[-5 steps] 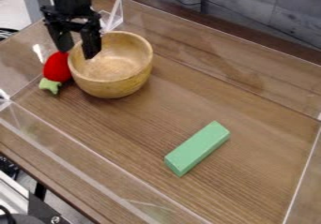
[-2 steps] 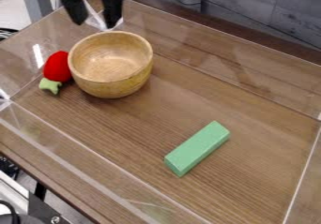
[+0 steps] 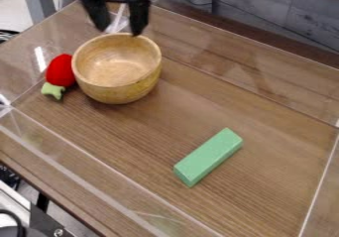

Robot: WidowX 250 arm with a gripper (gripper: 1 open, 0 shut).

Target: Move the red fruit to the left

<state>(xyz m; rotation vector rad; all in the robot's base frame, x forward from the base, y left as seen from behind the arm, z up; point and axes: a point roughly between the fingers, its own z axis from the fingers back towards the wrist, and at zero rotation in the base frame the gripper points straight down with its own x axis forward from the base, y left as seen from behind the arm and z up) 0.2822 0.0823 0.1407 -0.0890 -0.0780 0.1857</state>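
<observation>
My pincer (image 3: 118, 21), released and empty, has lifted to twelve o'clock of the wooden bowl (image 3: 117, 68); the red fruit (image 3: 58, 69) rests at its nine o'clock, seemingly delivered.

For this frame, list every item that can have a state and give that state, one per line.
gripper: open, empty, above the far rim of the bowl
red fruit: lying on the table against the bowl's left side, not held
wooden bowl: upright, empty
green block: lying flat on the table, apart from everything else
</observation>
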